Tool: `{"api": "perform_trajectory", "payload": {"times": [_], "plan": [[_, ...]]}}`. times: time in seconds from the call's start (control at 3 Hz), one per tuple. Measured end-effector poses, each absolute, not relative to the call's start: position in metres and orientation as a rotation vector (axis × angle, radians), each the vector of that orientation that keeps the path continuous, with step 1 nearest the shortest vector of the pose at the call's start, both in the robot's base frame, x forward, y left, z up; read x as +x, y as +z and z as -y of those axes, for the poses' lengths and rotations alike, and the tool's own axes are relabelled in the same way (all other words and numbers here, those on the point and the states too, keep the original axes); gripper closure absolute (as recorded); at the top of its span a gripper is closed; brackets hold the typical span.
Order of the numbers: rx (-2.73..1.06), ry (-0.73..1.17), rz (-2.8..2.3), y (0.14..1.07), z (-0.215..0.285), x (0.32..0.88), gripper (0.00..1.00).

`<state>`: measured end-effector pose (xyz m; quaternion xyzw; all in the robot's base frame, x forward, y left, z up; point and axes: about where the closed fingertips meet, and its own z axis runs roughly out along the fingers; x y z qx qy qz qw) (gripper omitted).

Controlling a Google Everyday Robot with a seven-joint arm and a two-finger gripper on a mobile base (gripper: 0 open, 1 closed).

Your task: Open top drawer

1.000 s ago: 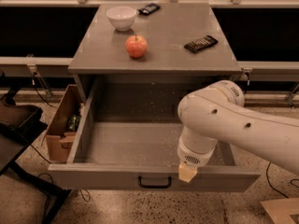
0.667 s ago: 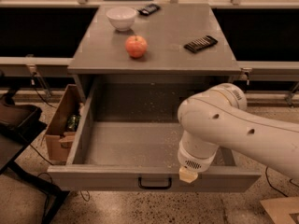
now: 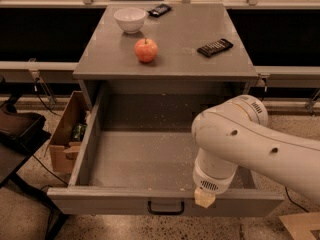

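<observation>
The top drawer (image 3: 140, 156) of the grey cabinet stands pulled far out, and its deep grey interior is bare. Its front panel (image 3: 100, 202) runs along the bottom of the view, with a small dark bar handle (image 3: 165, 209) at its centre. My white arm reaches in from the right and bends down over the drawer's front right part. My gripper (image 3: 205, 198) shows only as a tan tip at the front panel's top edge, just right of the handle. The rest of it is hidden under the wrist.
On the cabinet top (image 3: 200, 64) lie a red apple (image 3: 146, 50), a white bowl (image 3: 130, 20), a dark flat packet (image 3: 215, 47) and another dark item (image 3: 160, 9). A cardboard box (image 3: 67, 134) stands left of the drawer. A dark chair (image 3: 20, 129) is at far left.
My arm has shifted slightly; the wrist and tan tip stay at the drawer's front edge. The drawer stays pulled out.
</observation>
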<state>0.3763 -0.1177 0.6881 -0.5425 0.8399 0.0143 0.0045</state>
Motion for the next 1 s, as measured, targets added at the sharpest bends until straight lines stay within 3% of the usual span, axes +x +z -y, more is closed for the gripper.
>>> {"api": "perform_trajectory", "payload": {"times": [0.67,1.0], "plan": [[-1.700,0.045,-2.631,0.6881,0.1177,0.3763,0.51],[-1.700,0.045,-2.631,0.6881,0.1177,0.3763,0.21]]}}
